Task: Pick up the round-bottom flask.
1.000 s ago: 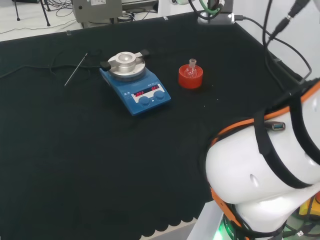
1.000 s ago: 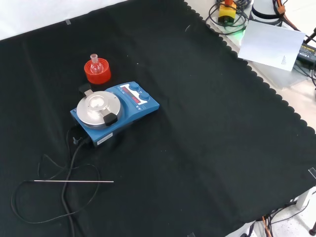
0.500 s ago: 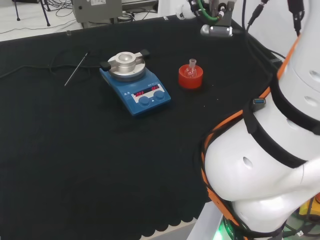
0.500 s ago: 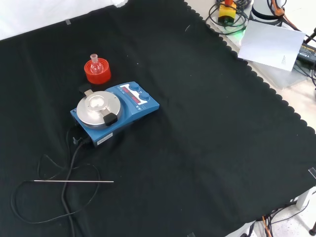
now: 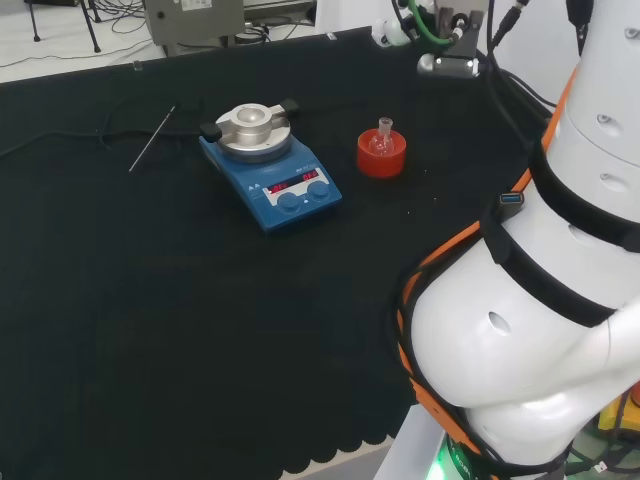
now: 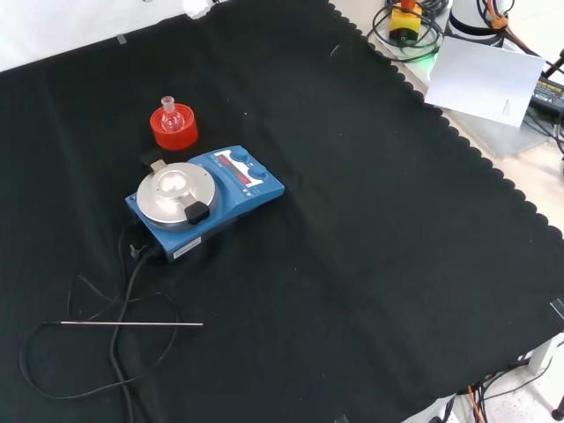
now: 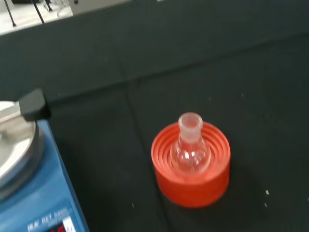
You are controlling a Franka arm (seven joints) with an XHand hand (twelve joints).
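Note:
A small clear round-bottom flask (image 5: 382,141) stands upright, neck up, on a red ribbed ring stand (image 5: 381,160), just right of the blue stirrer in the head view. In the front view the flask (image 6: 173,115) and its stand (image 6: 174,134) sit behind the stirrer. The wrist view looks down at the flask (image 7: 190,148) on the red stand (image 7: 192,182) from some way above. The arm's wrist end (image 5: 452,40) hangs high over the cloth's far right in the head view, well off the flask. Nothing touches the flask.
A blue hotplate stirrer (image 5: 272,168) with a round metal top stands beside the stand, seen too in the front view (image 6: 204,199). A thin metal rod (image 6: 132,324) and a black cable (image 6: 116,357) lie beyond it. White arm links (image 5: 540,330) stand at the head view's right.
In the head view the arm's white links have swung upward and the wrist end has shifted slightly right. Flask, stand and stirrer have not moved.

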